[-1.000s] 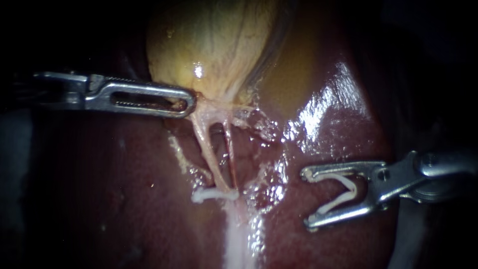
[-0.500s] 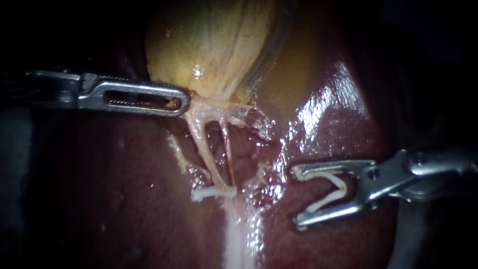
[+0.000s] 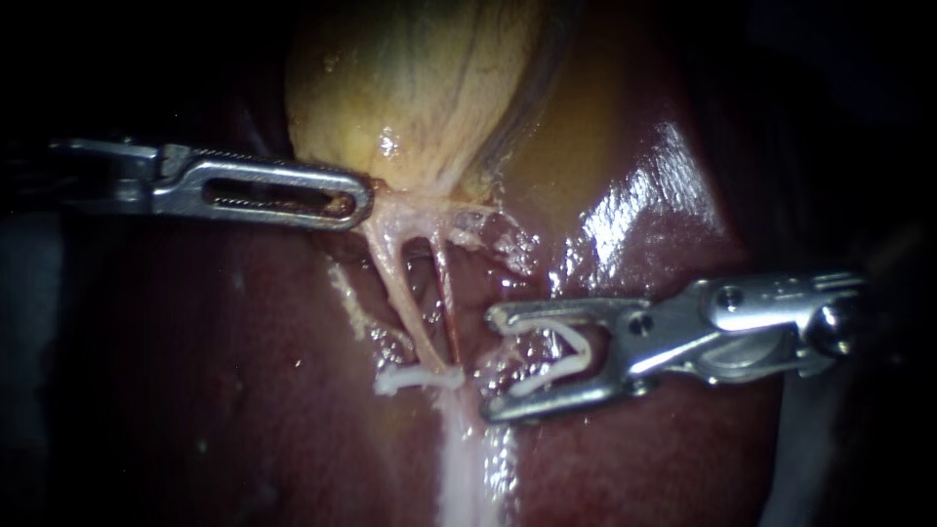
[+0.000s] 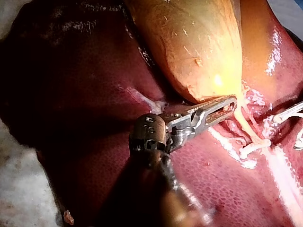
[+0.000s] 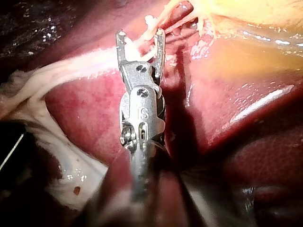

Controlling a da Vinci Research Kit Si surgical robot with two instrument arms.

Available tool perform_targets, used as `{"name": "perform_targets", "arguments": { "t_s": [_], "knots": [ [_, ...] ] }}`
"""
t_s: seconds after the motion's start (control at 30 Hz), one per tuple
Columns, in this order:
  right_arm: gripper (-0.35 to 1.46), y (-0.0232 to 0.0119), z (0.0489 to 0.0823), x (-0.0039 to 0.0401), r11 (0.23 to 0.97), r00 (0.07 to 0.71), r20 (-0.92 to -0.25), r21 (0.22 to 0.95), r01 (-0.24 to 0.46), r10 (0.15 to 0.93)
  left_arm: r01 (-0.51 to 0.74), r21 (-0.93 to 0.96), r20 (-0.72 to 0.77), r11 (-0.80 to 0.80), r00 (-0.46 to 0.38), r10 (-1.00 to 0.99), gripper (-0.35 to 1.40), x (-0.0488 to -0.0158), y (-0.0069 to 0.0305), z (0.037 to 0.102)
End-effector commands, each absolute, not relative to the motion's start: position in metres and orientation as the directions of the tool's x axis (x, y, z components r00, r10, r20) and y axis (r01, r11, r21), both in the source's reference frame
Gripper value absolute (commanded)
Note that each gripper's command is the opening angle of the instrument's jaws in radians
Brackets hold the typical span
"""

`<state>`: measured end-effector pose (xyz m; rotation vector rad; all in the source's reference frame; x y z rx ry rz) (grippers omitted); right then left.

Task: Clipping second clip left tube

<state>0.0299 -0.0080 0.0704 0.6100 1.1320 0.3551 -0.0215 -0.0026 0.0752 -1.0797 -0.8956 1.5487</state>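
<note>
The yellow gallbladder [image 3: 420,78] lies on the dark red liver [image 3: 664,224]. Two tubes run down from its neck: a pale left tube [image 3: 402,288] and a thin reddish right tube [image 3: 449,312]. A white clip [image 3: 415,378] sits across the lower end of the left tube. My left instrument [image 3: 363,203] holds the tissue at the gallbladder neck, jaws together on it [image 4: 229,105]. My right instrument [image 3: 491,363] carries a white V-shaped clip [image 3: 561,363] between its spread jaws. Its tips stand just right of the tubes, touching neither; in the right wrist view [image 5: 140,35] the tubes lie just ahead.
A pale white band of tissue [image 3: 464,468] runs down the liver below the placed clip. Wet frayed tissue [image 3: 508,244] glistens to the right of the tubes. White gauze-like material [image 5: 52,156] lies beside the liver in the right wrist view.
My right instrument has moved left with its clip, from well out on the liver to just beside the tubes. The left instrument keeps its hold, almost still.
</note>
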Motion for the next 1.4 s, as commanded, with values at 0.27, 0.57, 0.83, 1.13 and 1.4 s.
{"name": "perform_targets", "arguments": {
  "t_s": [0.27,0.57,0.83,1.13,1.4],
  "knots": [
    [0.5,-0.0078,0.0714,0.0322,0.788,0.394,-0.731,0.615,0.026,0.557,-0.313,-0.924,-0.201,-0.221,-0.096,0.975,-0.35,-0.0215,-0.0026,0.0752],
    [0.5,-0.0079,0.0734,0.0332,0.793,0.394,-0.733,0.609,0.017,0.554,-0.313,-0.924,-0.201,-0.221,-0.096,0.975,-0.35,-0.0216,-0.0026,0.0752],
    [0.5,-0.0086,0.0744,0.034,0.791,0.396,-0.733,0.612,0.027,0.553,-0.313,-0.924,-0.201,-0.221,-0.096,0.975,-0.35,-0.0215,-0.0026,0.0751],
    [0.5,-0.0101,0.0754,0.0352,0.762,0.42,-0.698,0.647,0.024,0.58,-0.313,-0.924,-0.201,-0.221,-0.095,0.975,-0.35,-0.0216,-0.0027,0.0751],
    [0.5,-0.0104,0.0754,0.036,0.736,0.433,-0.667,0.676,0.01,0.606,-0.314,-0.924,-0.2,-0.221,-0.095,0.975,-0.35,-0.0216,-0.0027,0.075]
  ]
}}
